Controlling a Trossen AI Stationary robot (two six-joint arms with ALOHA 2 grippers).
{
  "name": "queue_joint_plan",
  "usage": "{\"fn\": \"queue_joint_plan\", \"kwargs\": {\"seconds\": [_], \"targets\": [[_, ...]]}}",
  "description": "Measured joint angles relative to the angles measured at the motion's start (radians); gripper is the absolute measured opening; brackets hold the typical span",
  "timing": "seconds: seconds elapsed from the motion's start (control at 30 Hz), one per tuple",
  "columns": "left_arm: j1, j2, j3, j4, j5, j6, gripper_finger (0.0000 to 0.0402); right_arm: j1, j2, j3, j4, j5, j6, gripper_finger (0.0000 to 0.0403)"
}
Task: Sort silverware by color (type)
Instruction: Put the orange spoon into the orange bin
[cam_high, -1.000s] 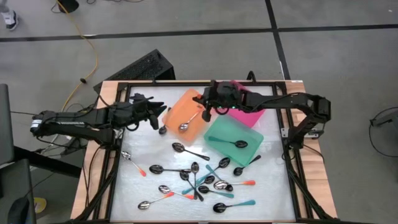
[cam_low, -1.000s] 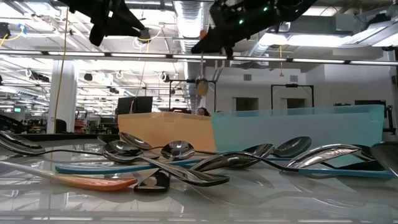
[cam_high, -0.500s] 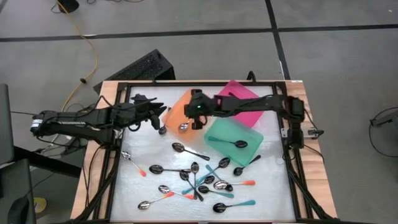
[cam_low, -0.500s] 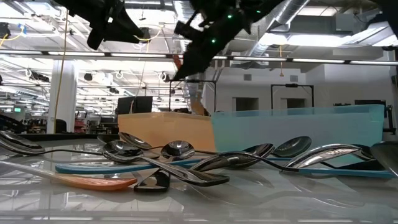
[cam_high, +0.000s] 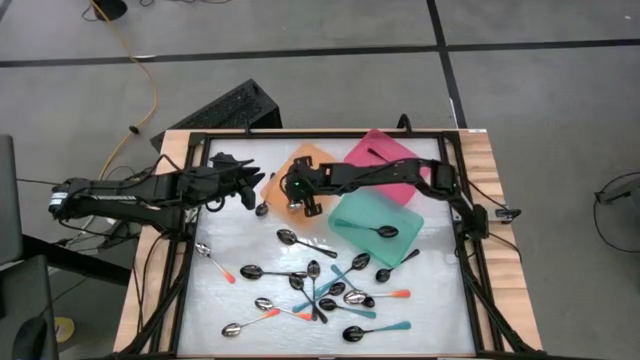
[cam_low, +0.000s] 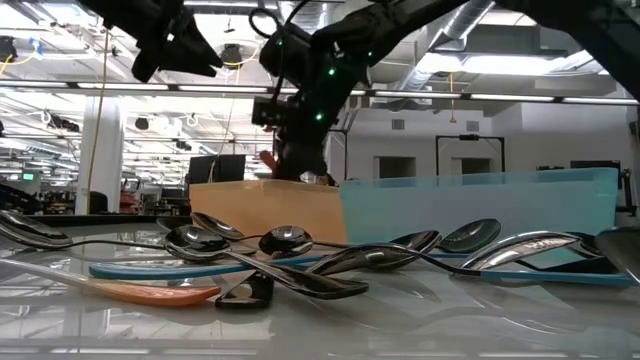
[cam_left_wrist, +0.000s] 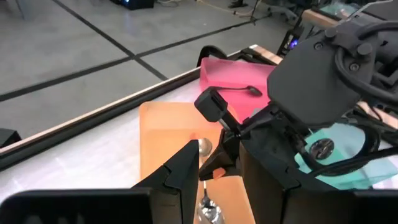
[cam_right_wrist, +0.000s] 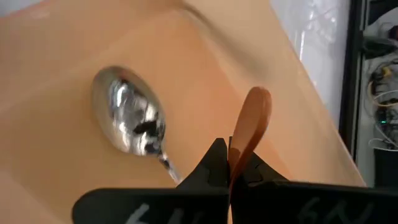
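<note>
From above, your right gripper (cam_high: 297, 192) reaches across the table and sits over the orange rectangular plastic tray (cam_high: 283, 173), while your left gripper (cam_high: 245, 183) waits just beside that tray's left edge. The teal plastic tray (cam_high: 360, 213) holds one dark spoon, the pink plastic tray (cam_high: 385, 152) another, and the loose pile of orange-handled, teal-handled and black spoons (cam_high: 320, 290) lies on the white tabletop (cam_high: 210, 300) nearer the front.

At table height, you see the right gripper (cam_low: 296, 150) hanging just above the orange tray's rim (cam_low: 262, 210), with the spoon pile (cam_low: 290, 255) spread across the foreground.

Through the left wrist camera, your left fingers (cam_left_wrist: 180, 177) stand apart with nothing between them, facing the right gripper (cam_left_wrist: 214, 163) over the orange tray (cam_left_wrist: 165, 134).

Through the right wrist camera, your right fingers (cam_right_wrist: 214, 163) are pinched tight on the orange handle of a shiny metal-bowled spoon (cam_right_wrist: 252, 127); a second shiny metal spoon (cam_right_wrist: 130, 121) lies on the tray floor (cam_right_wrist: 56, 168).
</note>
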Motion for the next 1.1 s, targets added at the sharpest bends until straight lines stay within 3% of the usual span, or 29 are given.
{"fn": "queue_joint_plan", "kwargs": {"seconds": [0.5, 0.87, 1.1], "targets": [[0.0, 0.0, -0.01, -0.029, -0.018, -0.009, 0.01, -0.013, 0.038, -0.001, 0.004, 0.001, 0.038, 0.0014], [0.0, 0.0, -0.01, -0.033, -0.018, -0.004, 0.01, -0.019, 0.036, -0.001, -0.008, -0.132, 0.089, 0.007], [0.0, -0.003, -0.01, -0.043, 0.062, 0.044, 0.0116, -0.027, 0.017, 0.095, -0.097, -0.146, 0.091, 0.0134]]}}
